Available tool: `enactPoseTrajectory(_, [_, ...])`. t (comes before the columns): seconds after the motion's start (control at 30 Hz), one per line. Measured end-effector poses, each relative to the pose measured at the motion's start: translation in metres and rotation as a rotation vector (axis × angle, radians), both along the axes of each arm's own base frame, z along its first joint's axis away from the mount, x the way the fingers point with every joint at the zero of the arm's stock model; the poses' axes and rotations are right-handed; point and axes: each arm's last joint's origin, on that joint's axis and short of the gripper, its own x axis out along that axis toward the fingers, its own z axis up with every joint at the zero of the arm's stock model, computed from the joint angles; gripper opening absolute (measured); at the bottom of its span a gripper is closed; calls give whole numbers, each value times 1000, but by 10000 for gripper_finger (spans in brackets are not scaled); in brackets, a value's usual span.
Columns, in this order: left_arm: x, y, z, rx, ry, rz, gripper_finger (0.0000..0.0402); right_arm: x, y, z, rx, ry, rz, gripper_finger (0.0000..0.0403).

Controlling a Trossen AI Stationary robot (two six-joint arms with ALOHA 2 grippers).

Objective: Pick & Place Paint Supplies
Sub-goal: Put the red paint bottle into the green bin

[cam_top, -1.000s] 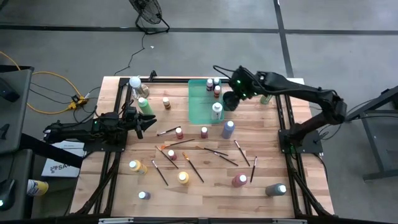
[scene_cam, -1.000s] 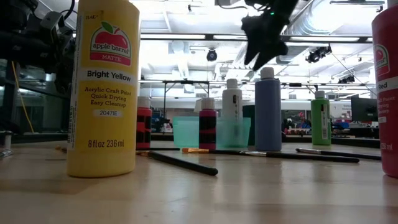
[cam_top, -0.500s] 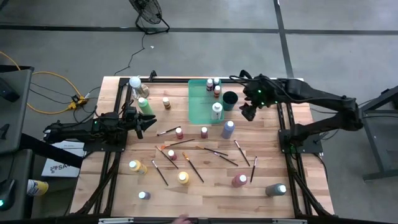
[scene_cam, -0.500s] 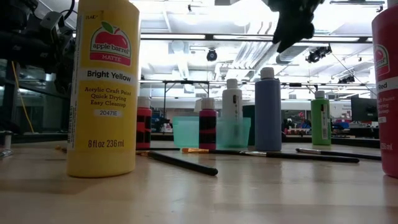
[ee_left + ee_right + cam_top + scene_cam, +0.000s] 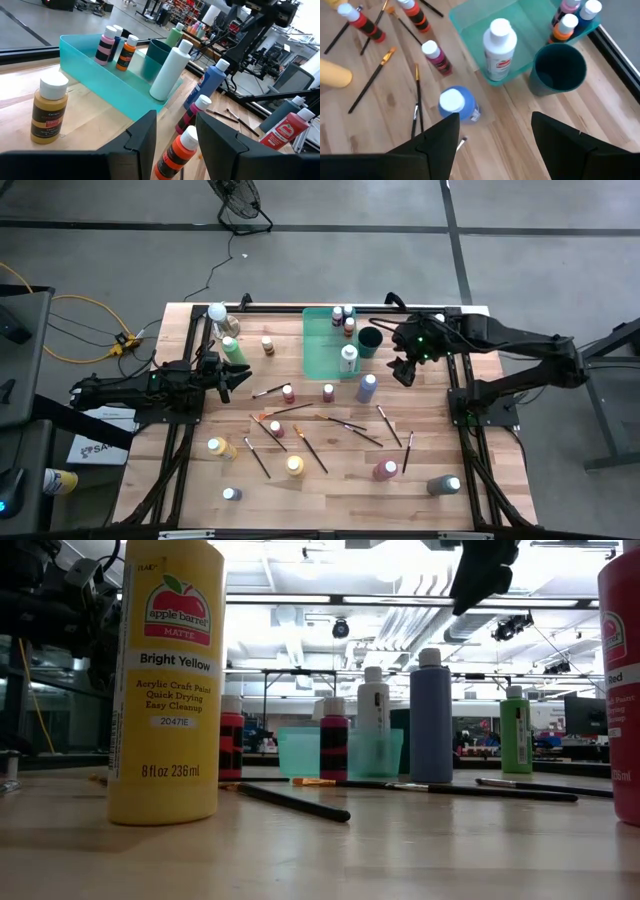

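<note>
MOVED: right end effector (image 5: 404,367) has swung off the teal tray (image 5: 318,358) toward the worktop's (image 5: 330,470) right edge, fingers spread, empty | LEFT: left end effector (image 5: 226,376) idle, parted, empty | RISK: descent topples blue bottle (image 5: 456,103) or dark cup (image 5: 557,68) close below | AROUND: brushes (image 5: 350,425) and bottles scattered mid-worktop

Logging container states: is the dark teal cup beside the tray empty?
Empty: the right wrist view looks into the dark teal cup and shows only bare inside.
</note>
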Motion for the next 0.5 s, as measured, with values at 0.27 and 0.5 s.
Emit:
enactPoseTrajectory(0.27, [0,0,0,0,0,0,136,5,10,3,5,-53,-31,242])
enactPoseTrajectory(0.5, [0,0,0,0,0,0,136,19,21,3,31,-147,-127,242])
